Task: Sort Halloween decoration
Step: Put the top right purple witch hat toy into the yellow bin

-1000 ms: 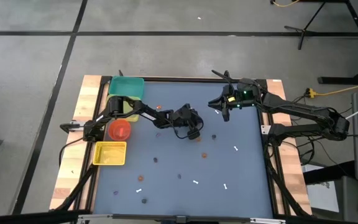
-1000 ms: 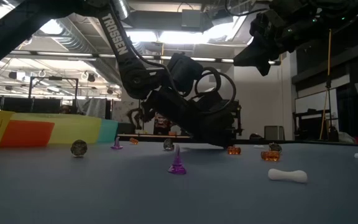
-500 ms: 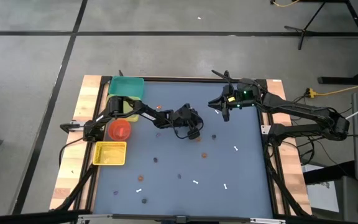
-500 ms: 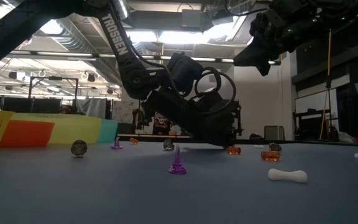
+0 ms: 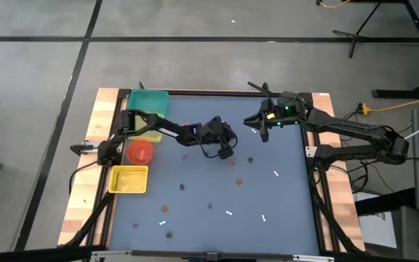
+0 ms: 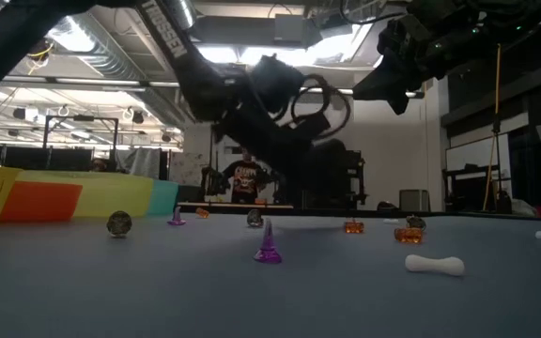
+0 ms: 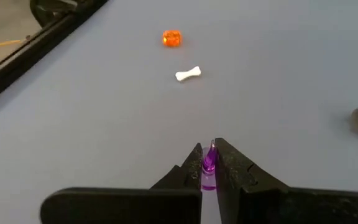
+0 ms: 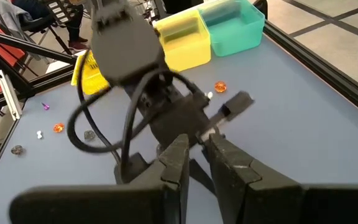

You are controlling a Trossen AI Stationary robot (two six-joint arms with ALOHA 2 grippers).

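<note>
Left gripper [image 7: 207,163] jaws clench one purple cone [image 7: 209,160]; right gripper's [image 5: 261,131] unclear. Four bins [image 5: 129,179] line the tabletop's [image 5: 289,211] left edge.

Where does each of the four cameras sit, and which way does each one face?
High view: overhead, looking straight down; both arms show, left gripper mid-table.
Low view: at table height, looking level across; arms descend from above.
Left wrist view: on the left arm, facing forward; its fingers pinch a purple trinket.
Right wrist view: on the right arm, facing the left arm and the teal bin.
Shared: the high view also shows the teal bin.
</note>
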